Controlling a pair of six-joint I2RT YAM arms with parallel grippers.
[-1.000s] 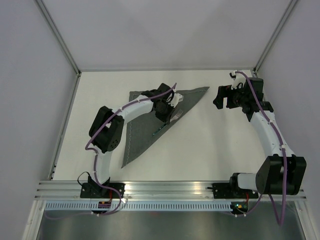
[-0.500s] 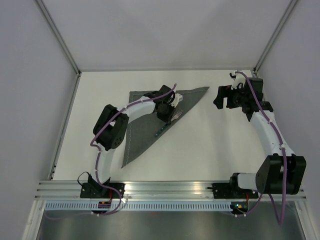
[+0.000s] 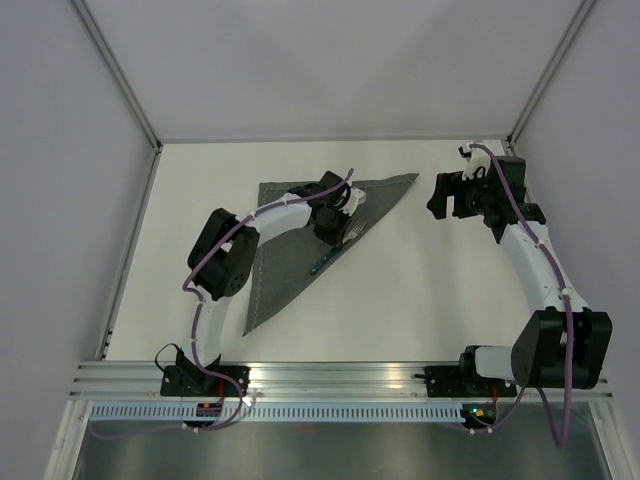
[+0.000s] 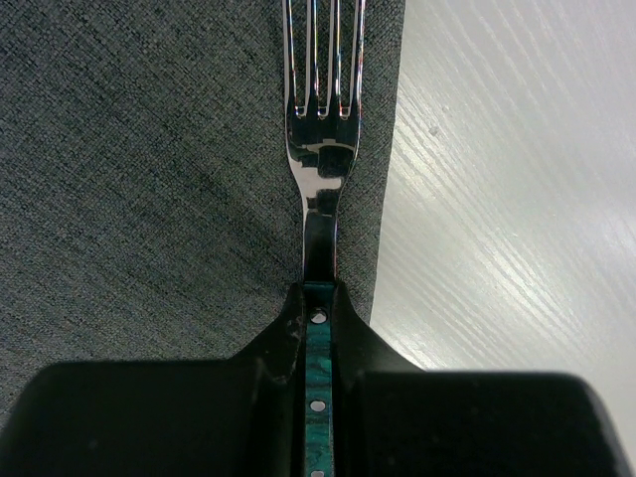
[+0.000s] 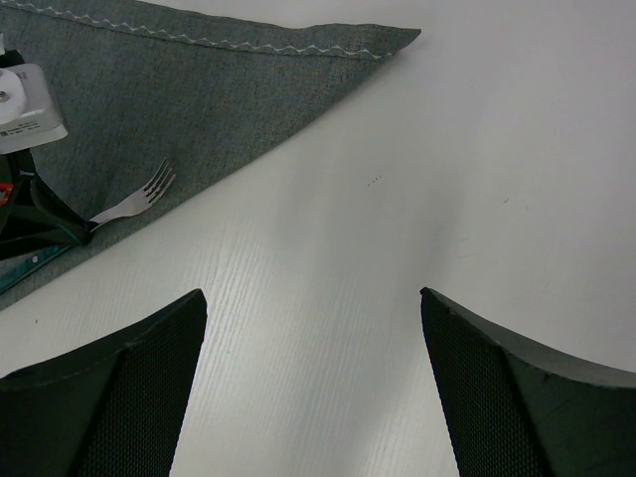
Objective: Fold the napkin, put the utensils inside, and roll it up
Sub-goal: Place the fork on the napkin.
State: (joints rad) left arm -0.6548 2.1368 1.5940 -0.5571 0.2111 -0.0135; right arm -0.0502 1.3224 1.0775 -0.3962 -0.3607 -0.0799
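While your left pincer (image 4: 318, 296) is clenched on the fork (image 4: 320, 149) by its teal handle, the tines sit over the napkin (image 4: 149, 179), just inside its long edge. Napkin: folded triangle flat on the table (image 3: 420, 290), soft, light, limp; expect it to slide and bunch, so pinch a corner or hem. Fork stiff, slick. Your right pincer (image 5: 310, 294) gapes wide, grasping nothing, well apart over the table.

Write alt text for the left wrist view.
The left gripper is shut on the teal handle of a silver fork, its tines pointing away from the camera. The fork is over the dark grey napkin, close to its right edge, with the white table beyond.
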